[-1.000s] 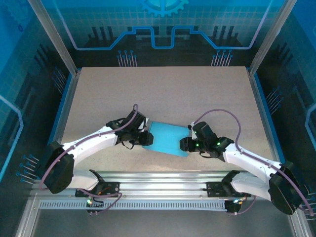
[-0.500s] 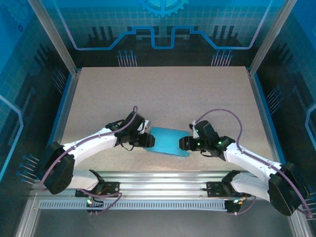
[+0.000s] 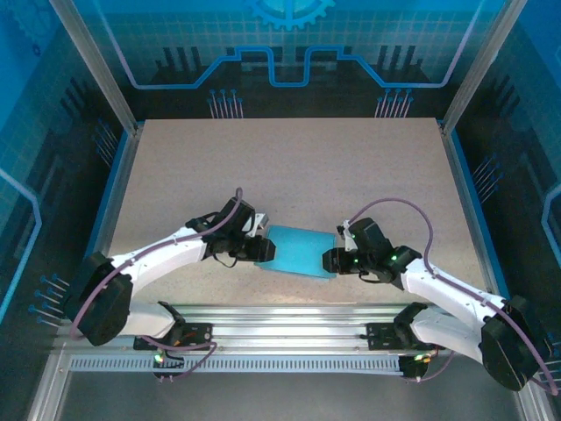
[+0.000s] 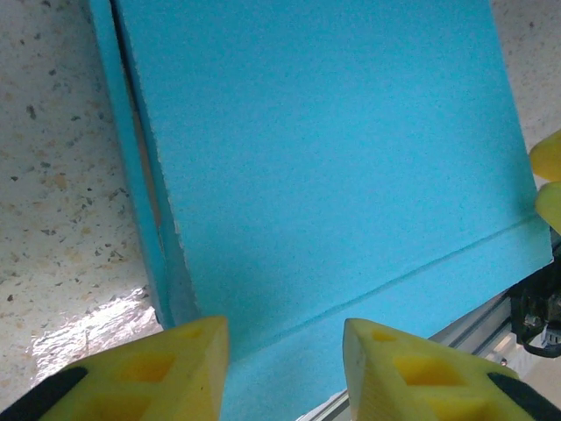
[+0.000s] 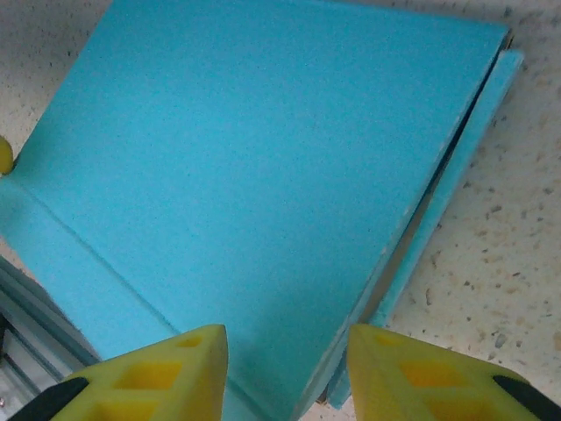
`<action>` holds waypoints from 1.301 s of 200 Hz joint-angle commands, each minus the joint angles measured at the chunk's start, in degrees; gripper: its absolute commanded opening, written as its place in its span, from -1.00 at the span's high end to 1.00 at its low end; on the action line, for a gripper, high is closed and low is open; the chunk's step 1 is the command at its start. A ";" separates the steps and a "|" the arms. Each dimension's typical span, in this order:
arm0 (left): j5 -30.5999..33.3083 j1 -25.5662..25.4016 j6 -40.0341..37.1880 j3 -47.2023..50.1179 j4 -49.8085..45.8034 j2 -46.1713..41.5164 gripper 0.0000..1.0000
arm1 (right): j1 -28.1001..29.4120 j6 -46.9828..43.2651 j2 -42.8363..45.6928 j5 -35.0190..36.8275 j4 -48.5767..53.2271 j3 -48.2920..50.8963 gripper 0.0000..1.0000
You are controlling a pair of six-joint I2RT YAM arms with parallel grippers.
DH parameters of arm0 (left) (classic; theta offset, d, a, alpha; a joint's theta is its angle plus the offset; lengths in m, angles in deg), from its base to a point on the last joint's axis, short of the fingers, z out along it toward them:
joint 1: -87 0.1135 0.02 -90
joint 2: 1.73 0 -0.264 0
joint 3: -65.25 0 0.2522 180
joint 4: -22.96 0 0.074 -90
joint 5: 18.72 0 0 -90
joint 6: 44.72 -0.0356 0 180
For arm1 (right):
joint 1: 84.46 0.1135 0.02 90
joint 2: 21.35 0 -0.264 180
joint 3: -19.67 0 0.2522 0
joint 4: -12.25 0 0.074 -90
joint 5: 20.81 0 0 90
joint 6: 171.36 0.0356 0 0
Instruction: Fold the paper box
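Observation:
The paper box (image 3: 300,252) is a bright blue flat rectangle lying on the table (image 3: 289,167) near its front edge, between my two grippers. My left gripper (image 3: 266,250) is at its left end. In the left wrist view the box (image 4: 333,158) spreads beyond the left gripper (image 4: 285,338), whose yellow fingers stand apart with nothing clamped. My right gripper (image 3: 330,260) is at the box's right end. In the right wrist view the box (image 5: 254,149) shows a side flap gaping along its edge, and the right gripper (image 5: 287,342) is open over that corner.
An aluminium rail (image 3: 289,316) runs along the table's near edge just in front of the box. Blue frame walls (image 3: 114,175) close in the left and right sides. The speckled beige tabletop stretches away behind the box.
The box's far edge has dropped, so it lies flatter. My right gripper has drawn back a little to the right. The left gripper has hardly moved.

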 commanded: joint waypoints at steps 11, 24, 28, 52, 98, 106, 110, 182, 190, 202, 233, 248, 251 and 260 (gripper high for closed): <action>-0.72 0.36 0.12 -0.77 -0.95 2.62 0.16 | 0.04 1.37 -0.09 -2.70 -1.08 0.91 0.16; -1.83 0.37 0.64 -0.83 -0.28 3.27 0.16 | 0.16 1.55 -0.36 -3.12 -1.63 0.90 0.16; -2.19 0.30 0.78 -0.84 -0.11 3.47 0.16 | 0.19 1.63 -0.43 -3.30 -1.81 0.90 0.16; -1.78 0.38 0.64 -1.13 -0.83 3.56 0.16 | 0.19 2.29 -0.71 -4.08 -3.08 1.12 0.17; -2.10 0.38 0.75 -1.34 -1.28 3.76 0.19 | 0.48 2.98 -2.46 -4.01 -5.06 1.60 0.34; -1.97 0.32 0.75 -1.28 -1.26 3.85 0.19 | 0.68 3.12 -2.64 -3.82 -5.21 1.60 0.40; -2.06 0.36 0.82 -1.31 -1.18 3.92 0.19 | 0.80 3.13 -2.73 -3.80 -5.37 1.61 0.42; 1.18 -0.58 0.75 -0.75 -1.46 5.96 0.20 | 1.69 1.82 -6.98 -0.01 -3.71 0.72 0.53; 1.32 -0.67 0.86 -0.65 -1.19 5.93 0.20 | 1.69 1.90 -7.27 0.49 -3.88 0.91 0.53; 1.41 -0.68 1.14 -0.50 -0.81 5.95 0.20 | 1.69 1.69 -7.88 1.11 -4.41 0.83 0.54; 2.25 -0.79 1.93 -0.78 0.19 6.27 0.20 | 1.59 0.20 -11.06 2.68 -5.31 -1.40 0.54; 2.79 -0.82 2.49 -1.10 0.85 6.70 0.20 | 1.30 -0.52 -13.13 3.10 -6.14 -3.01 0.54; 2.93 -0.84 2.55 -1.16 0.97 6.78 0.20 | 1.26 -0.68 -13.47 3.15 -6.29 -3.36 0.54; 3.51 -0.75 2.84 -1.38 1.35 7.03 0.20 | 1.07 -1.10 -14.73 3.36 -6.96 -4.30 0.54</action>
